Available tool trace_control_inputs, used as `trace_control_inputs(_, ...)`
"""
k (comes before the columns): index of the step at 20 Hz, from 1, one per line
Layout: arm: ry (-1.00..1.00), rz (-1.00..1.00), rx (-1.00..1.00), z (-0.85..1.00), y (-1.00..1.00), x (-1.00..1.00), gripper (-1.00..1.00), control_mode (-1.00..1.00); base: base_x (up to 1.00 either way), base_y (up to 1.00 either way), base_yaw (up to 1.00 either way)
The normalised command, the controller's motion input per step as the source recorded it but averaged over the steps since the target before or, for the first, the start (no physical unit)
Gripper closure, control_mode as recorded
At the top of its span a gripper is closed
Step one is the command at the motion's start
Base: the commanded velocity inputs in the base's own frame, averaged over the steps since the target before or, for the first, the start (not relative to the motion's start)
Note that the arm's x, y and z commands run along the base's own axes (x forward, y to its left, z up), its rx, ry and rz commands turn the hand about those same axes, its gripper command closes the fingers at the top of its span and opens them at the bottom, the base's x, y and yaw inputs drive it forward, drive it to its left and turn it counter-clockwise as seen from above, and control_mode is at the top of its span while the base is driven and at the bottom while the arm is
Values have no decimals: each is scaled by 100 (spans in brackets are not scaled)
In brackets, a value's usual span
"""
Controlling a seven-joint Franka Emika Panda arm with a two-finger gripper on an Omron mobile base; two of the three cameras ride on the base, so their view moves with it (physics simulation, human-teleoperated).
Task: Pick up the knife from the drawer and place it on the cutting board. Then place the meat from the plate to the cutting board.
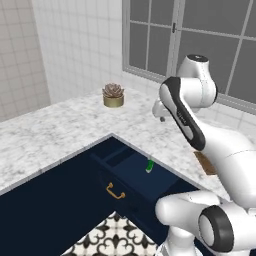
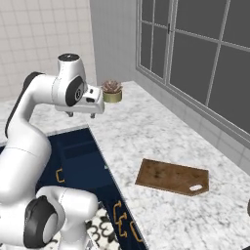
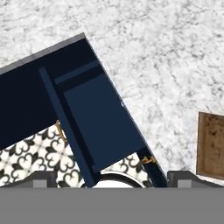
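The knife [image 1: 149,165] is lying inside the open drawer [image 1: 131,171], with the tool [image 2: 80,114] hovering high above the drawer, seemingly parted and empty, needing to descend.

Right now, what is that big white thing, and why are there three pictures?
It is a robot arm in a pretend kitchen. Two cameras ride behind it, one on each side; the third sits on its hand, looking down. Its gripper hangs above the open blue drawer, holding nothing. A little green knife lies in the drawer. On the marble counter lie a brown cutting board and a potted plant.
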Motion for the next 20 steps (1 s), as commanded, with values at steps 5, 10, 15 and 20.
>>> trace_control_inputs(5, 0, 6, -5, -30, 98, 30, -100, -100, 0, 0, 0)
trace_control_inputs(10, 15, 16, -1, -80, 91, 29, -100, -100, 0, 0, 0)
trace_control_inputs(15, 8, 6, -2, -98, 92, 3, -100, -100, 0, 0, 0)
trace_control_inputs(20, 8, 1, 0, -95, 10, 17, -100, -100, 0, 0, 0)
